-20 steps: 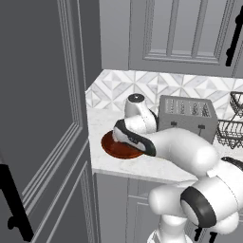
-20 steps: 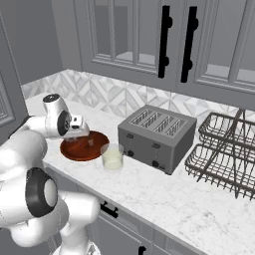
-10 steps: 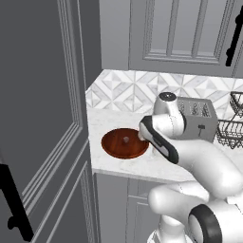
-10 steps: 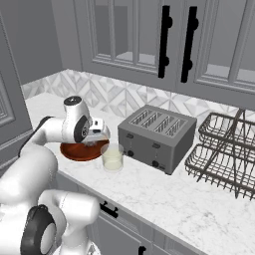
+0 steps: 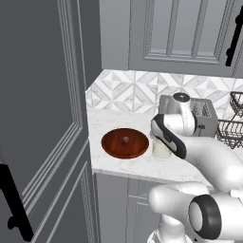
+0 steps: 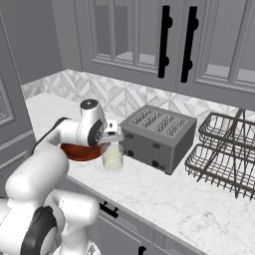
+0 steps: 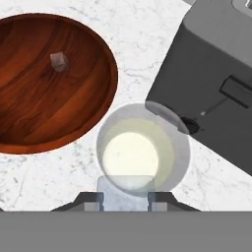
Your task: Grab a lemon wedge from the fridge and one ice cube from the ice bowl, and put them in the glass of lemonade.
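Note:
My gripper (image 7: 125, 199) hangs right above the glass of lemonade (image 7: 142, 147), shut on a pale ice cube (image 7: 125, 189) that sits between its fingertips over the near rim. The glass (image 6: 112, 158) is a short clear tumbler with pale yellowish liquid, standing between the ice bowl (image 7: 44, 103) and a toaster. In the reddish-brown wooden ice bowl (image 5: 114, 144) lies another small grey ice cube (image 7: 59, 60). From the right base view, the gripper (image 6: 115, 137) is just over the tumbler. The lemon wedge and the fridge are out of view.
A grey toaster (image 6: 157, 134) stands close to the right of the glass. A dark wire dish rack (image 6: 224, 154) sits further right. A tall grey panelled cabinet side (image 5: 42, 118) bounds the counter on the left; upper cabinets hang overhead.
The arm has swung right, from over the ice bowl to over the glass, carrying the ice cube. One cube stays in the bowl.

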### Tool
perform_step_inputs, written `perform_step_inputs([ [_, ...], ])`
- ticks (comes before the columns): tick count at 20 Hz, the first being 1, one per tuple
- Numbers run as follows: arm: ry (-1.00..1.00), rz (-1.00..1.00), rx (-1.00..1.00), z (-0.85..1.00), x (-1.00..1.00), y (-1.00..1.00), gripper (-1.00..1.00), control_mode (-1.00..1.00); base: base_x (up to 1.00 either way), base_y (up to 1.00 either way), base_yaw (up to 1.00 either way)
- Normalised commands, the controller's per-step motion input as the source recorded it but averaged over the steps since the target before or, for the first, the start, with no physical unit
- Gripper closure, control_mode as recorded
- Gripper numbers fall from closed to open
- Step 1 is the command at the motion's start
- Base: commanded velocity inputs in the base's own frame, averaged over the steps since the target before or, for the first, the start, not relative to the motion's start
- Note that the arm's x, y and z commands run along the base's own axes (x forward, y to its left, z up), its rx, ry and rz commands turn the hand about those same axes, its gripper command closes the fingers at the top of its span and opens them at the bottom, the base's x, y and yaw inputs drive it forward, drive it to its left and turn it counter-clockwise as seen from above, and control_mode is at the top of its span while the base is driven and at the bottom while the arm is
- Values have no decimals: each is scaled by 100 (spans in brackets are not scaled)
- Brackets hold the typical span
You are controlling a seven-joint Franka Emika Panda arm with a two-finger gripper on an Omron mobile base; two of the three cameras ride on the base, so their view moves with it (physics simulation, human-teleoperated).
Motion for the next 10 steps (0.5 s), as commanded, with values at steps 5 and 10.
perform_step_inputs([
  [5,0,0,0,0,12,-32,100,-100,0,0,0],
  [10,1,0,0,0,28,-2,100,-100,0,0,0],
])
